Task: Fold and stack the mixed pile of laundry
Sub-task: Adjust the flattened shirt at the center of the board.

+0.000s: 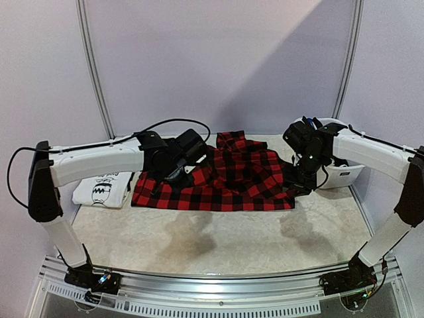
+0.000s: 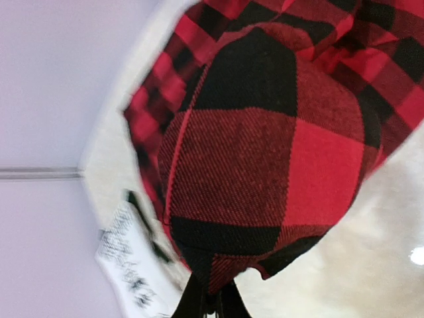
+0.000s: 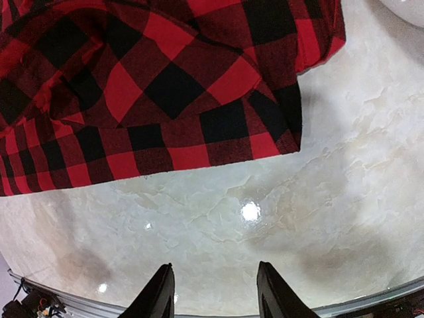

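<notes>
While the left claw (image 2: 212, 298) pinches the plaid garment (image 1: 225, 175), the right claw (image 3: 215, 291) gapes empty beside the white tub (image 1: 348, 173).

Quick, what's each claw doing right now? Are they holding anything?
Left claw: closed, pinching a fold of the red-black plaid garment.
Right claw: open, holding nothing, over the bare table near the plaid's edge.

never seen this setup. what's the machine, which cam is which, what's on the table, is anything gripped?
Two robot arms bolted at the table's near edge. The wide picture is a fixed camera above and behind them; the other two ride on the wrists. On the pale table lies a red-black plaid garment, a folded white T-shirt to its left, a white tub at right. The left gripper is shut on a bunched fold of the plaid. The right gripper is open over bare table, holding nothing.
</notes>
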Motion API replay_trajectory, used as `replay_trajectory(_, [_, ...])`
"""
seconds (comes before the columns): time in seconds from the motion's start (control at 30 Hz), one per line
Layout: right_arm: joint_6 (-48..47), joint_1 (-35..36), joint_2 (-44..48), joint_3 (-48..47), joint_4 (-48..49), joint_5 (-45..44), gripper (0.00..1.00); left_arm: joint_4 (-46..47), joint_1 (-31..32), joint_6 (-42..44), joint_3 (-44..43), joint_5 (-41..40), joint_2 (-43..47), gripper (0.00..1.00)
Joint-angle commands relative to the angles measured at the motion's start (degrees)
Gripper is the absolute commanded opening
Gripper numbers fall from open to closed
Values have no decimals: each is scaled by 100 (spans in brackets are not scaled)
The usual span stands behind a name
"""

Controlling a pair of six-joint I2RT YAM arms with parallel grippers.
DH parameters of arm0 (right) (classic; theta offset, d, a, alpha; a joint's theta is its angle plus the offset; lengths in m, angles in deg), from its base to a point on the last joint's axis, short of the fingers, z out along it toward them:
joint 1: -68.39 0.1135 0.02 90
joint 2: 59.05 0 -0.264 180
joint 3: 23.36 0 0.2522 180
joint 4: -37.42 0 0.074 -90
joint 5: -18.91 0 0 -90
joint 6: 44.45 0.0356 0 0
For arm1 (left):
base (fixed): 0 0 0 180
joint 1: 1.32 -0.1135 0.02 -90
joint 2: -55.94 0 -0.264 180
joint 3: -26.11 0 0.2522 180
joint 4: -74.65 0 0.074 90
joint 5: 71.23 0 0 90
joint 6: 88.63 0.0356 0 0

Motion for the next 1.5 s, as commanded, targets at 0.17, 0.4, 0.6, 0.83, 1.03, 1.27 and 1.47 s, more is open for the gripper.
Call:
replay_trajectory(0.17, [260,-197,568,413,60,-352,42,1918,556,2292,1729,-2860,468,2])
replay_trajectory(0.4, [341,-202,756,579,106,-349,42,496,616,739,1633,-3298,186,61])
replay_trajectory(0.6, [343,-206,746,576,314,-249,42,167,676,-232,1651,-1515,792,85])
replay_trajectory(0.83, [-179,-197,221,-50,1139,793,46,-125,4,-1305,1272,1293,792,81])
replay_trajectory(1.03, [-950,-90,-795,-1323,1182,1036,54,-49,-1189,-2102,1265,3468,597,69])
replay_trajectory(1.27, [-1953,-33,-2261,-2940,902,980,62,-390,-1875,-2827,997,4488,-174,67])
replay_trajectory(1.47, [-2770,-15,-3223,-3787,623,828,63,-71,-2416,-3800,1081,5205,-382,62])
